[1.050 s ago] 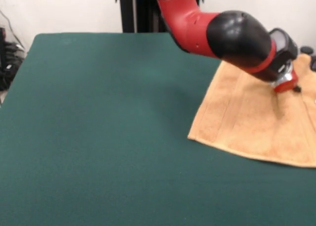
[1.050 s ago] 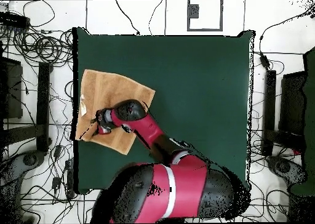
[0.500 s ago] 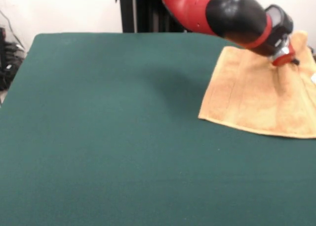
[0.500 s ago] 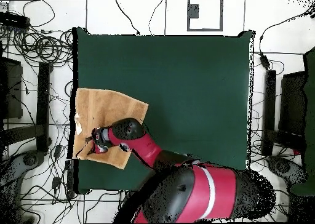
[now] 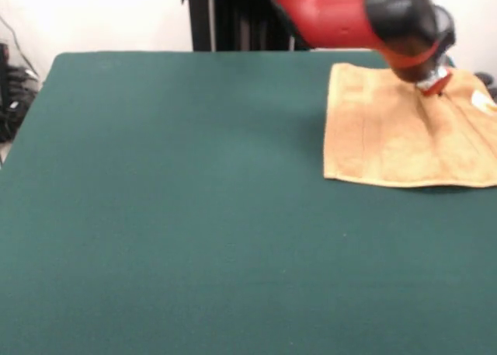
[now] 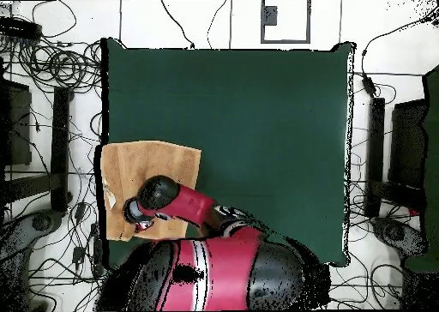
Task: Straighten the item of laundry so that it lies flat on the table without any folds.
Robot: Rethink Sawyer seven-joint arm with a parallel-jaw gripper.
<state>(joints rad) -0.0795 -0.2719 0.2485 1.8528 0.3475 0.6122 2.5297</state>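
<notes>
The item of laundry, a tan-orange towel point(image 5: 388, 133), lies spread at the right side of the green table point(image 5: 171, 200), running out of the picture's right edge. Soft creases fan out from where the gripper point(image 5: 429, 85) comes down onto its far part. A small white tag point(image 5: 481, 99) shows near its far right. In the overhead view the towel point(image 6: 154, 163) lies at the table's left edge point(image 6: 105, 103), its sides about square with the table. There the gripper point(image 6: 135, 219) sits over the towel's lower part, and the arm crosses the towel's right edge.
The red and black arm point(image 6: 219, 261) covers the table's lower middle in the overhead view. Cables and equipment stands point(image 6: 60, 111) surround the table on the floor. Open green surface point(image 6: 257, 129) stretches to the right of the towel.
The gripper has moved toward the robot's side of the table, dragging the towel with it. The towel has turned from a slanted lie to nearly square with the table edges.
</notes>
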